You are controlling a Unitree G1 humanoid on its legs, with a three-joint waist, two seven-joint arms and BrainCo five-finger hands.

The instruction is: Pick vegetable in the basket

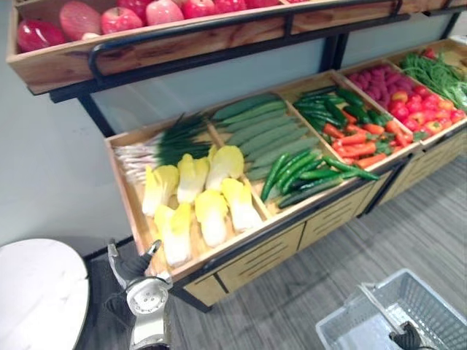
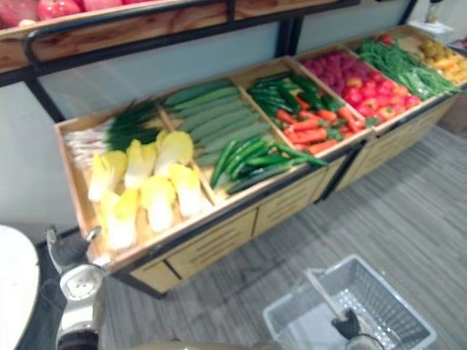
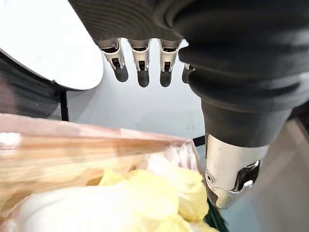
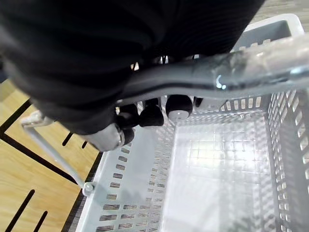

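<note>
While the right hand [image 4: 152, 115] has its fingers curled round the grey bar handle [image 4: 207, 75] of the pale grey perforated plastic basket [image 1: 434, 302], down at five o'clock in the head views, the left hand [image 1: 142, 284] sits at seven o'clock, right at the front corner of the slanted wooden crate [image 1: 122, 182]. Look at that basket: held by the handle, open side up, nothing inside it yet, a ready receiver just off the front of the stand.

Over to the left hand, and its wrist view tells the story. The fingers [image 3: 140, 60] are straight in a row and the thumb [image 3: 231, 179] is well apart, a wide spread holding nothing. Pale yellow-and-white leafy cabbage heads [image 1: 211, 211] lie directly beyond it. That is the nearest produce, so I judge it the likely pick.

The crate tilts toward the robot, which puts the heads within easy reach at its front edge. Green-topped spring onions [image 1: 157, 146] lie behind them at eleven o'clock. Toward one o'clock come long green cucumbers [image 1: 263, 124], then orange carrots [image 1: 357, 142], well apart from the hand.

Next, I'd say, the hand needs to come down and close round one head. It should do so gently, since those leaves look soft, then carry the head across to the basket.
</note>
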